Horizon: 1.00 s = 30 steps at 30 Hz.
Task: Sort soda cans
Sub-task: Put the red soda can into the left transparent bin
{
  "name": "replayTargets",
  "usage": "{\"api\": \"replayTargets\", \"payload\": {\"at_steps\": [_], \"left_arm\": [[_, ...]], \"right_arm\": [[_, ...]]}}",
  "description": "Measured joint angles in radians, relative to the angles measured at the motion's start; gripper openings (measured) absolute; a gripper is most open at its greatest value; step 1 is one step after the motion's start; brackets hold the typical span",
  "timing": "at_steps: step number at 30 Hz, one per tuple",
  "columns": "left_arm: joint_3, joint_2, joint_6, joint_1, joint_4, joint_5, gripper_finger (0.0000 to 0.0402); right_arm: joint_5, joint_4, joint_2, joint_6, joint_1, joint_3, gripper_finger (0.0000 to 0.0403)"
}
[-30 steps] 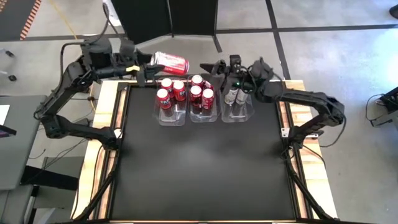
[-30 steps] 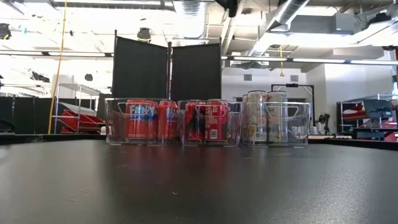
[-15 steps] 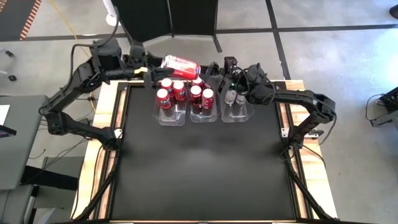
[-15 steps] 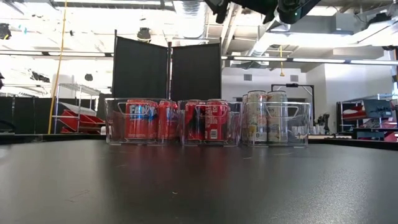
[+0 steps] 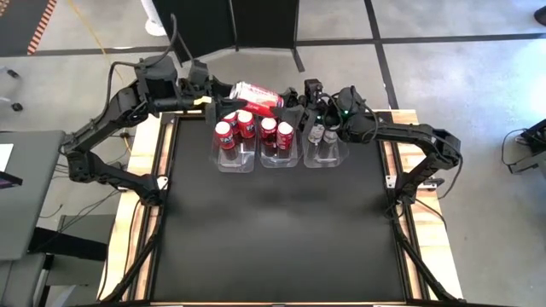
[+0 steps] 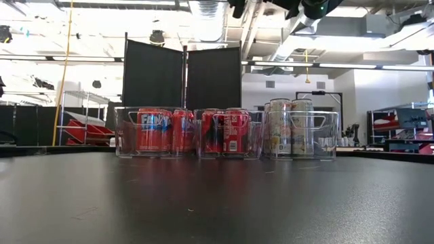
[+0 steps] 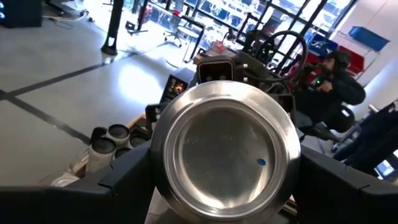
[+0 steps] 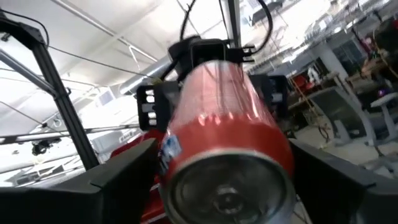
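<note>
A red soda can (image 5: 258, 94) lies level in the air above the far ends of the bins, held by my left gripper (image 5: 229, 95). Its silver bottom (image 7: 225, 149) fills the left wrist view. My right gripper (image 5: 293, 96) faces it from the right, open. Its fingers (image 8: 127, 171) stand on either side of the can's top end (image 8: 227, 186), and I cannot tell whether they touch it. Red cans stand upright in the left bin (image 5: 234, 160) and the middle bin (image 5: 281, 159). Silver-grey cans (image 5: 317, 132) stand in the right bin. My left gripper pinches the red can between its two fingers (image 7: 127, 180), one on each side of the round wall near the bottom end (image 7: 158, 165). It comes level from the table's left, with the fingers lying along the can. The can is lifted clear and lies horizontal.
Three clear plastic bins sit side by side near the table's far edge (image 6: 156, 132) (image 6: 227, 132) (image 6: 302, 132). The black table top (image 5: 273, 230) spreads out in front of them. Parts of my right arm show at the top of the low view (image 6: 298, 7).
My left gripper has carried the can toward the table's right and a little nearer, over the bins, up to my right gripper. My right gripper moved left toward the can, and the can's top end now sits between its fingers.
</note>
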Motion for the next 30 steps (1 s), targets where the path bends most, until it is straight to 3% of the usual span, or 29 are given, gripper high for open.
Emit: {"api": "replayTargets", "payload": {"at_steps": [5, 10, 13, 15, 19, 23, 30], "left_arm": [[0.000, 0.000, 0.004, 0.000, 0.004, -0.012, 0.0301], [0.000, 0.000, 0.016, 0.001, -0.012, -0.032, 0.0301], [0.003, -0.006, 0.053, 0.010, -0.122, -0.037, 0.0304], [0.005, -0.015, 0.056, 0.032, -0.225, -0.054, 0.0332], [0.002, -0.017, 0.101, 0.068, -0.414, -0.146, 0.0386], [0.001, -0.024, 0.125, 0.073, -0.580, -0.268, 0.0375], [0.000, -0.021, 0.143, 0.072, -0.656, -0.333, 0.0372]], "right_arm": [[-0.009, -0.006, 0.000, 0.010, 0.000, 0.000, 0.0298], [-0.016, -0.010, 0.000, 0.017, 0.000, 0.000, 0.0290], [-0.049, -0.104, -0.002, -0.014, -0.002, 0.025, 0.0288], [-0.054, -0.224, -0.006, -0.051, -0.002, 0.065, 0.0287], [0.005, -0.632, -0.009, -0.190, -0.019, 0.207, 0.0287], [0.083, -1.014, 0.015, -0.387, -0.044, 0.403, 0.0286], [0.172, -1.387, 0.202, -0.533, -0.084, 0.675, 0.0286]]}}
